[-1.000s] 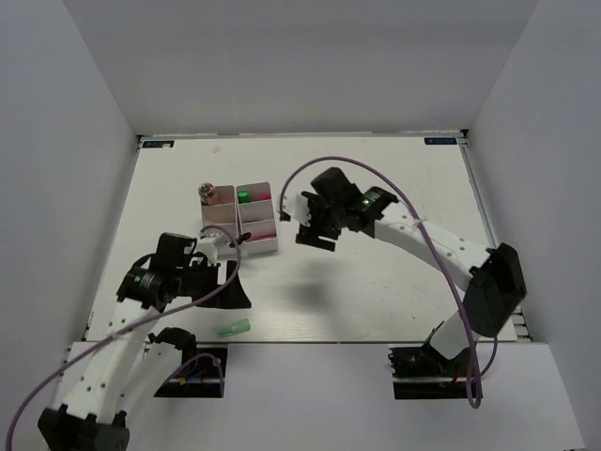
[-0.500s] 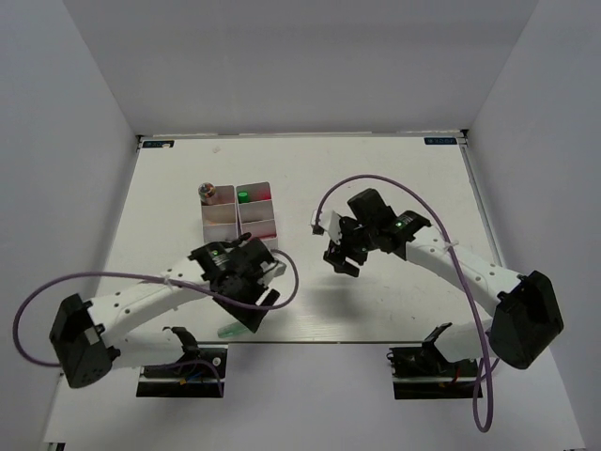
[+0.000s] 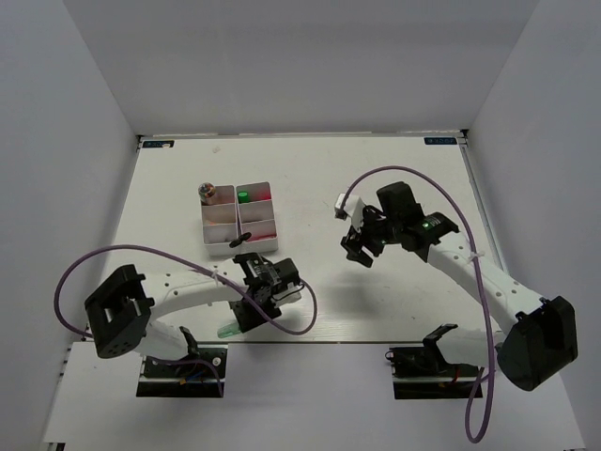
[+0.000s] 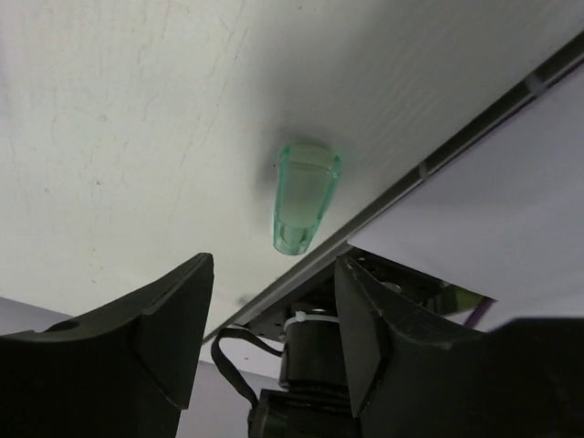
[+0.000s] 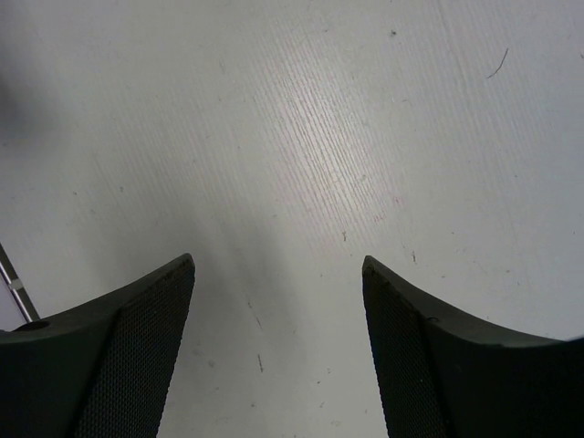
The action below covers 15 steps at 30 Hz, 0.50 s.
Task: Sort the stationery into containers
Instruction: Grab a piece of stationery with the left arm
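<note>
A pale green marker (image 3: 230, 330) lies at the table's front edge; in the left wrist view it (image 4: 306, 196) lies just ahead of my fingers, end-on. My left gripper (image 3: 247, 316) (image 4: 274, 274) is open and empty, just above and right of the marker. Two white three-compartment trays (image 3: 219, 231) (image 3: 264, 246) stand side by side at the left centre. They hold a green item (image 3: 242, 196) and pink items (image 3: 266, 224). My right gripper (image 3: 357, 247) (image 5: 278, 265) is open and empty over bare table, to the right of the trays.
A small brownish item (image 3: 208, 193) sits at the far end of the left tray. The slotted front rail of the table (image 4: 456, 146) runs right beside the marker. White walls close in the table on three sides.
My left arm has lowered its gripper beside the green marker. My right arm has drawn back to the right, away from the trays.
</note>
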Each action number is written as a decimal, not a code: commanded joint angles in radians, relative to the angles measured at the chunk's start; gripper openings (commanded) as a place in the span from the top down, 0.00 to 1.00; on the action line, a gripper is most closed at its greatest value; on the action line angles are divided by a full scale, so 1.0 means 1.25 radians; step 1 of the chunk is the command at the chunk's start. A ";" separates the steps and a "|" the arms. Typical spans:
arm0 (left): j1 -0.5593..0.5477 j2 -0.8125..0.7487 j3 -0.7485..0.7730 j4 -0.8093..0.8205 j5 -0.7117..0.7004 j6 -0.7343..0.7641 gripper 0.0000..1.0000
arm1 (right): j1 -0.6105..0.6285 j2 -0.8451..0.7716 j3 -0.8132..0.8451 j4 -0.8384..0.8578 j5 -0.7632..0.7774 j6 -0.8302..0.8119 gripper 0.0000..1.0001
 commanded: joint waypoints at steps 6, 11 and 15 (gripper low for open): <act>0.064 0.031 -0.053 0.107 0.074 0.108 0.30 | -0.050 -0.026 -0.008 0.012 -0.062 0.023 0.24; 0.077 0.028 -0.057 0.138 0.110 0.114 0.30 | -0.071 -0.027 -0.012 0.015 -0.079 0.028 0.24; 0.087 0.042 -0.073 0.165 0.122 0.110 0.31 | -0.082 -0.029 -0.012 0.014 -0.089 0.029 0.24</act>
